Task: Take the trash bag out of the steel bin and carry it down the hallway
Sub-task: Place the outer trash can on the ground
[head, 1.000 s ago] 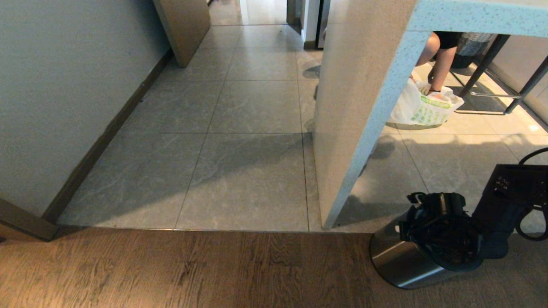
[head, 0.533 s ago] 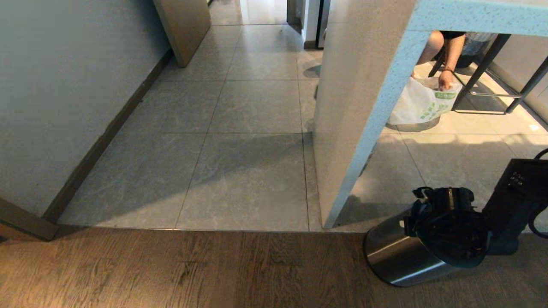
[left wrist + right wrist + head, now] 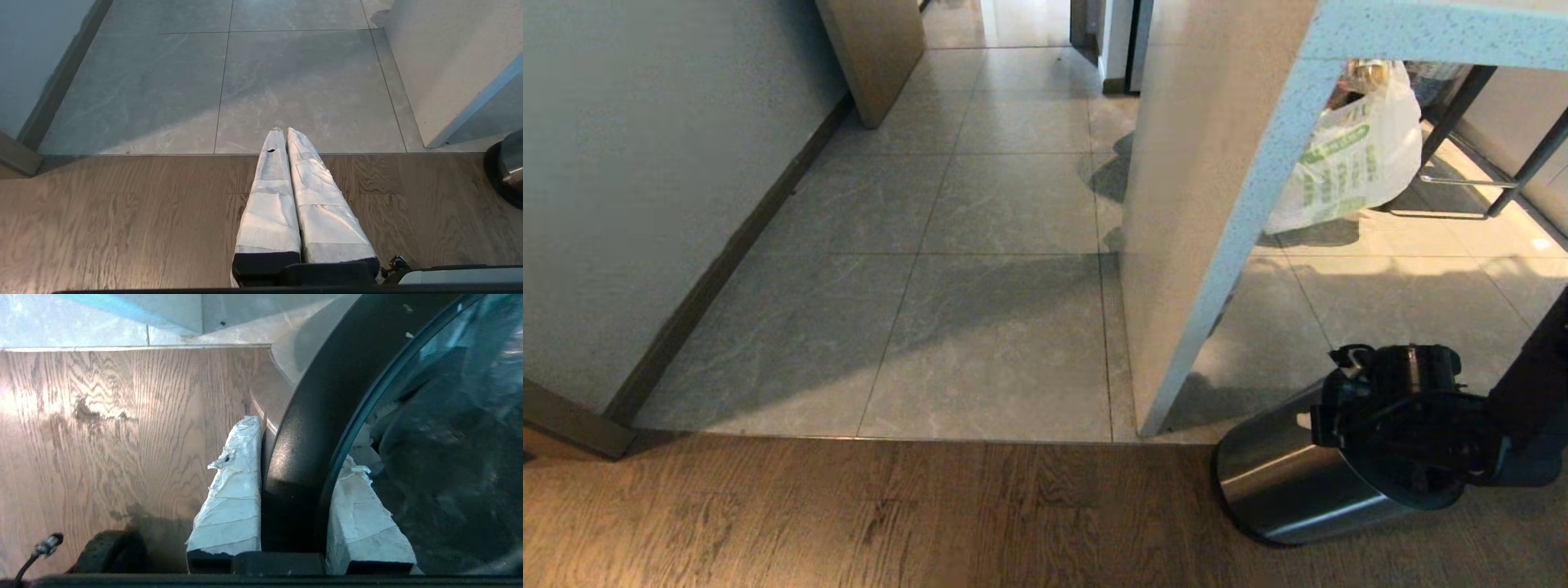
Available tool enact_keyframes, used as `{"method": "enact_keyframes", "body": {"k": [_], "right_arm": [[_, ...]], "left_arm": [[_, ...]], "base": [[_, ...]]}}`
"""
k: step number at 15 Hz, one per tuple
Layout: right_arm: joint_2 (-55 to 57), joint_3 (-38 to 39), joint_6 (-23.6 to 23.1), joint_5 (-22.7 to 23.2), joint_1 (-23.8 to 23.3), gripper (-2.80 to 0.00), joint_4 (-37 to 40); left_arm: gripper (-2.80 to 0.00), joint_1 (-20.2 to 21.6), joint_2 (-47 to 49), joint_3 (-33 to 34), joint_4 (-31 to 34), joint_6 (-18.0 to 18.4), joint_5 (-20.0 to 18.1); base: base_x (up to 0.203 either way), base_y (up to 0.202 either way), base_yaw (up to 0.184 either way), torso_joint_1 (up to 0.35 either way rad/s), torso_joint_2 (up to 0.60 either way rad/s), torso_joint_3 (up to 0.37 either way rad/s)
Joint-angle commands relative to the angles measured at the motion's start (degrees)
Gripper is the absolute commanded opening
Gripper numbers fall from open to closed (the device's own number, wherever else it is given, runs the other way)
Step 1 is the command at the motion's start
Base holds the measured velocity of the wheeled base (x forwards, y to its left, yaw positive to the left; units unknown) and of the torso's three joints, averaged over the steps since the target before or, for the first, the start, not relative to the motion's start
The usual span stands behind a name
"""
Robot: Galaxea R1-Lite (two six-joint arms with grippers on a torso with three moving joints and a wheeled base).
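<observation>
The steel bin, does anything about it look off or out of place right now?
Yes. The steel bin is tipped over at a slant instead of standing upright on the wood floor. The right pincer is clamped on its black rim, one finger outside, one inside.

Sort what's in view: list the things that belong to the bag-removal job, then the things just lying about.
Job: steel bin, tilted; its black rim, pinched by the right hand; clear trash bag inside; tiled hallway.

Lying about: white shopping bag; counter panel; stool legs; idle left hand.

Home interior: tiled hallway [image 3: 1013,204], wood floor [image 3: 849,523], stone counter [image 3: 1225,204], shopping bag [image 3: 1356,163].
</observation>
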Motion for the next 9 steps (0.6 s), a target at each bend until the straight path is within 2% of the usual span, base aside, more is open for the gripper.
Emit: {"method": "enact_keyframes", "body": {"k": [1,4,9], "right_arm": [[-3.16,0.47,0.02,0.03,-0.09,-2.8,0.13],[-9.53,0.58,0.09,0.18,-0.86,-2.8,2.6],[-19.83,4.02,0.1,0.18,-1.03,-2.8,11.26]], "left_arm": [[-2.8,0.0,0.07,0.08,0.01,-0.07,0.04],[-2.8,0.0,0.07,0.03,0.01,0.0,0.04],[-2.8,0.0,0.07,0.09,0.01,0.0,0.04]], "base": [[0.0,0.0,0.0,0.0,0.0,0.0],[0.0,0.0,0.0,0.0,0.0,0.0],[0.0,0.0,0.0,0.0,0.0,0.0]]}}
